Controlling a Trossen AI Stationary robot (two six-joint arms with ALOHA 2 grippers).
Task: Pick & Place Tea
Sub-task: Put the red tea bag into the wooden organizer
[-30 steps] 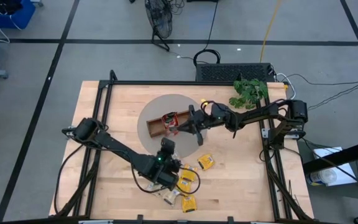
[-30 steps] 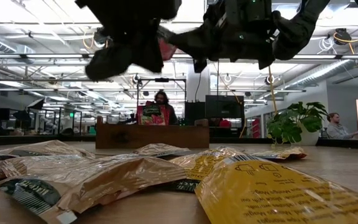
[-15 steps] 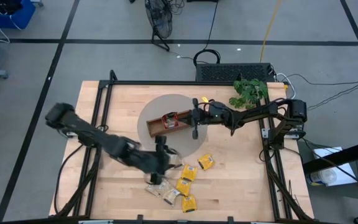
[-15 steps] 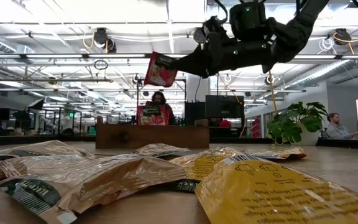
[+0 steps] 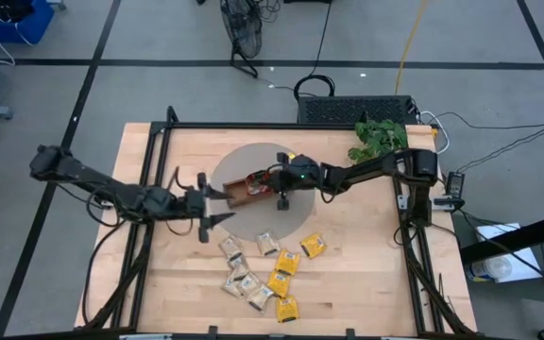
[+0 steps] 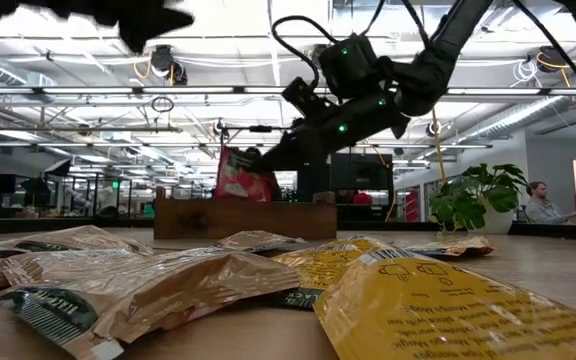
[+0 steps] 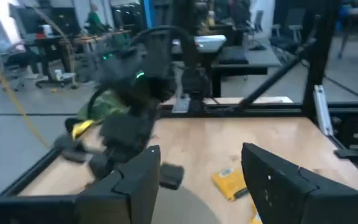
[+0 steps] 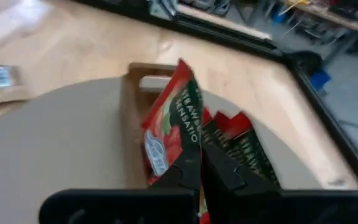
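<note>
right gripper (image 5: pixel 280 192): we see its fingers pinched tight on a red sachet (image 8: pixel 169 121), holding it upright over the wooden tray (image 5: pixel 253 188).
red sachet: in the low view (image 6: pixel 236 175) we see it hanging at the tray's top edge, with other red sachets (image 8: pixel 244 146) already standing in the tray behind it.
wooden tray: we find it on the grey round mat (image 5: pixel 296 219) near the middle of the counter (image 5: pixel 159 264), toward the far edge.
left gripper (image 5: pixel 206 203): we see it above the counter just left of the mat, fingers (image 7: pixel 135 180) spread apart with nothing between them.
loose tea (image 5: pixel 263 274): we count yellow and pale beige sachets scattered flat near the counter's near edge, well apart from the tray.
plant (image 5: pixel 378 140): we see it at the far right corner.
</note>
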